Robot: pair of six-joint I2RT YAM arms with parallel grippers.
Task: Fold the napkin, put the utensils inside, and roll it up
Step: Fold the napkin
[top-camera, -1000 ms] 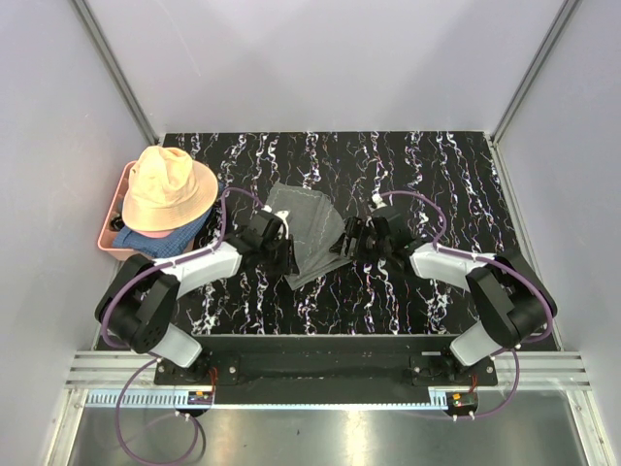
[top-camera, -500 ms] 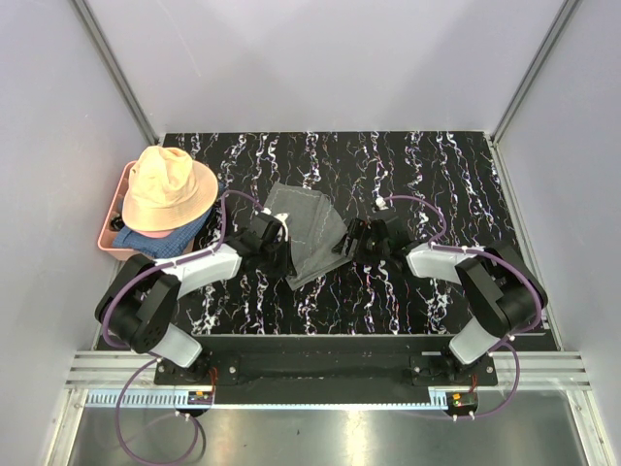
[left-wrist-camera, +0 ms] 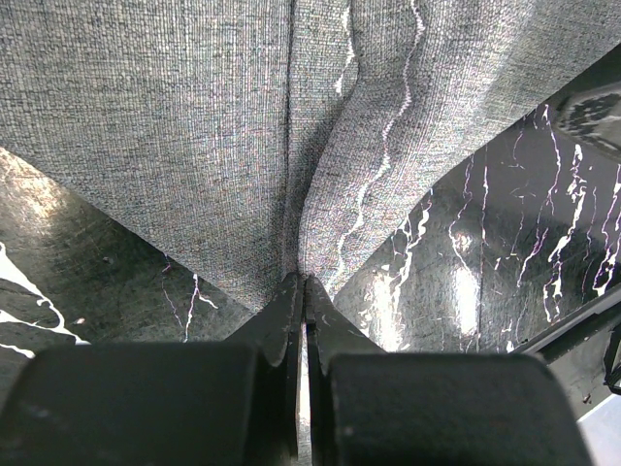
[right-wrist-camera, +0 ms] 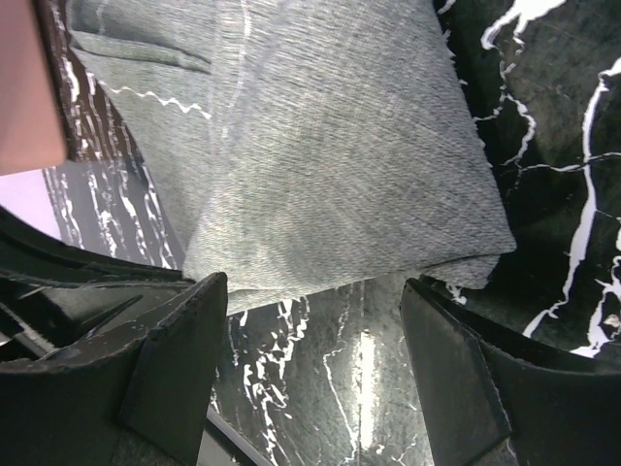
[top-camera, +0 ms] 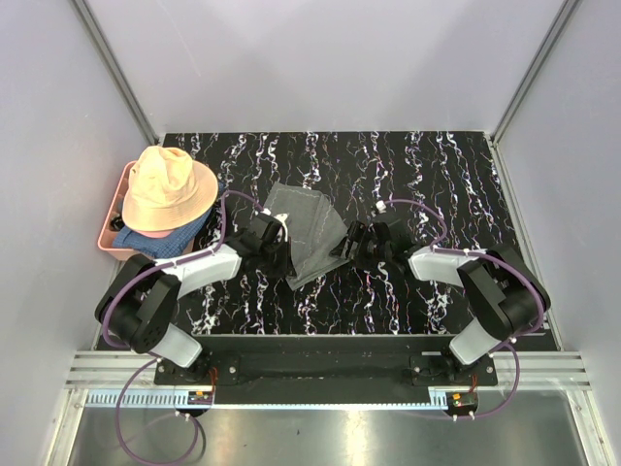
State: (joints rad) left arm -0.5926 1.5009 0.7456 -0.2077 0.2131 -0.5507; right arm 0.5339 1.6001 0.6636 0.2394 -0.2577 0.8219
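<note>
Within pinch of left hand [left-wrist-camera: 299, 283], napkin [left-wrist-camera: 184, 126]; right hand [right-wrist-camera: 312, 303] agape.

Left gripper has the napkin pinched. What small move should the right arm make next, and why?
Probably ease the right gripper forward and close on the napkin edge: its jaws stand open with that edge just ahead, while the left gripper is shut on the other side.

The black, white-veined worktop [top-camera: 427, 175] carries a grey napkin [top-camera: 309, 225] lying rumpled at mid-frame, and a pink tray [top-camera: 109, 245] at the left edge.
</note>
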